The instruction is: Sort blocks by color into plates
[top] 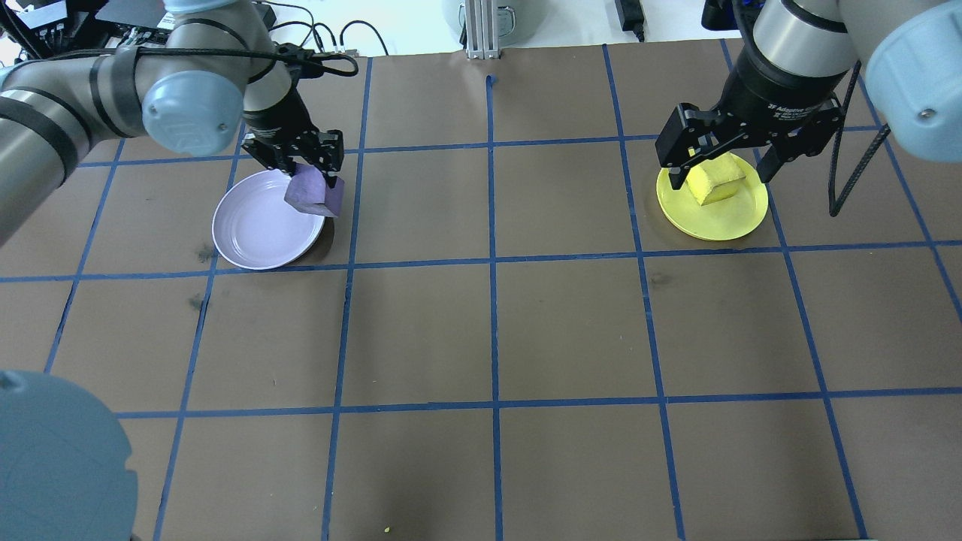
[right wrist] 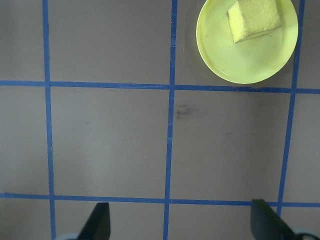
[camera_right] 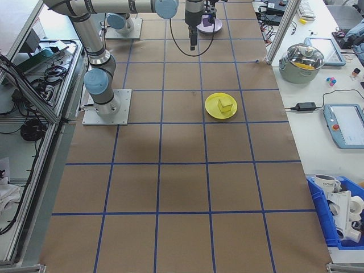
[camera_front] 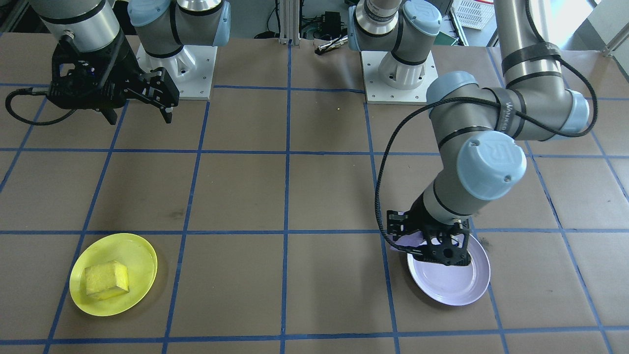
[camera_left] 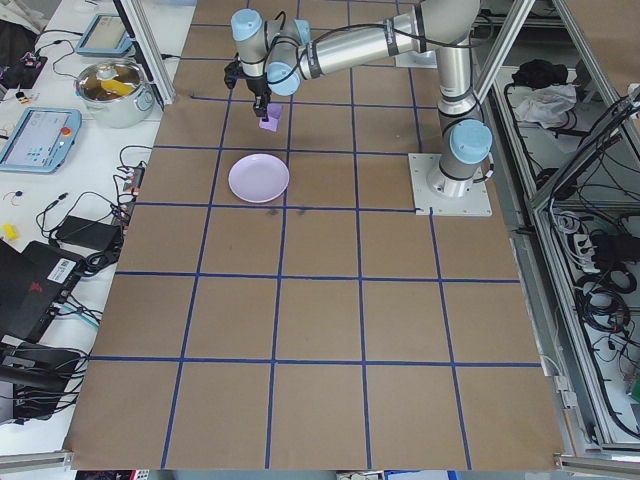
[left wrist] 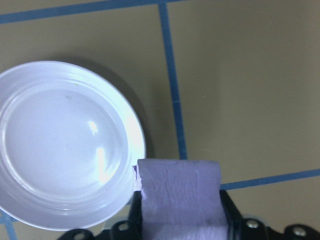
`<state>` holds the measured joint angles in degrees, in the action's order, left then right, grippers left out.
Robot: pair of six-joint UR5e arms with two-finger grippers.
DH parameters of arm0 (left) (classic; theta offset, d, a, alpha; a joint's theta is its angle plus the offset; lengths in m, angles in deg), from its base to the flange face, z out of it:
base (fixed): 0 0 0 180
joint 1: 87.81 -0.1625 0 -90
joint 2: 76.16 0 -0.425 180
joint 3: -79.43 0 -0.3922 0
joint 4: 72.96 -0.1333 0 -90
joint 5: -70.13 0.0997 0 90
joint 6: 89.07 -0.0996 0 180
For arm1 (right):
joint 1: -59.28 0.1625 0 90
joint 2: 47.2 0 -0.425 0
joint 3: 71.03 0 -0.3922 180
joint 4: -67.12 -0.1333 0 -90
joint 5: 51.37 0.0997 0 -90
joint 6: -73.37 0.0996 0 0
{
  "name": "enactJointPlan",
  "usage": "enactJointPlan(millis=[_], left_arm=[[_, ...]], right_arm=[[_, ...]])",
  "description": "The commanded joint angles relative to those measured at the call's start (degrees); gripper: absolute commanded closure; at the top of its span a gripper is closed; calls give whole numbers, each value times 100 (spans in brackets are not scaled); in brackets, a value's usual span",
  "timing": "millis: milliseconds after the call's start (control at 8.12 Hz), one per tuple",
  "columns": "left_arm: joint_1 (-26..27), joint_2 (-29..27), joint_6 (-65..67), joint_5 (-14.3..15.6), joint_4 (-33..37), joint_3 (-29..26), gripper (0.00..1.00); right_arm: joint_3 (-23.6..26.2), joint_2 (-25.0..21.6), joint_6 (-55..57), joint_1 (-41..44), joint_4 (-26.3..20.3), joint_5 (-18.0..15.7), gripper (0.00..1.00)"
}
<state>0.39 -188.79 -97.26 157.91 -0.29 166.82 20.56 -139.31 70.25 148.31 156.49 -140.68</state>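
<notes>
Carrying small matte purple foam cube, clenched in left gripper jaws above pale lavender glossy plate rim: shift over centre, lower, release; right gripper jaws released, yellow foam cube on yellow plate.

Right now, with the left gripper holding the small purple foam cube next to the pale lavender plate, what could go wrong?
1. The small purple foam cube, clamped in the left gripper, hangs over the rim of the pale lavender plastic plate, not its middle; released here, it may tip onto the table.
2. Lowering further could press the cube on that rim and tilt the plate.
3. The open right gripper looks well clear, so little risk there.
</notes>
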Motion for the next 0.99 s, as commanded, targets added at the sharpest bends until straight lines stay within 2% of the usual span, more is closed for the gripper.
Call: enactJointPlan(millis=[0, 370, 493, 616, 739, 862], left_arm=[[-741, -135, -1014, 29, -103, -21, 100], [-1033, -373, -1421, 29, -507, -21, 100], [-1050, -460, -1422, 46, -560, -12, 72], [-1059, -531, -1413, 55, -544, -12, 57], [-1059, -549, -1404, 168, -517, -12, 1], [-1042, -575, -1404, 726, -500, -21, 0]], right_arm=[[0, 0, -5, 0, -7, -7, 0], [-9, 0, -5, 0, -7, 1, 0], [0, 0, -5, 0, -7, 1, 0], [0, 0, -5, 0, 2, 1, 0], [-9, 9, -5, 0, 11, 1, 0], [-9, 0, -5, 0, 11, 1, 0]])
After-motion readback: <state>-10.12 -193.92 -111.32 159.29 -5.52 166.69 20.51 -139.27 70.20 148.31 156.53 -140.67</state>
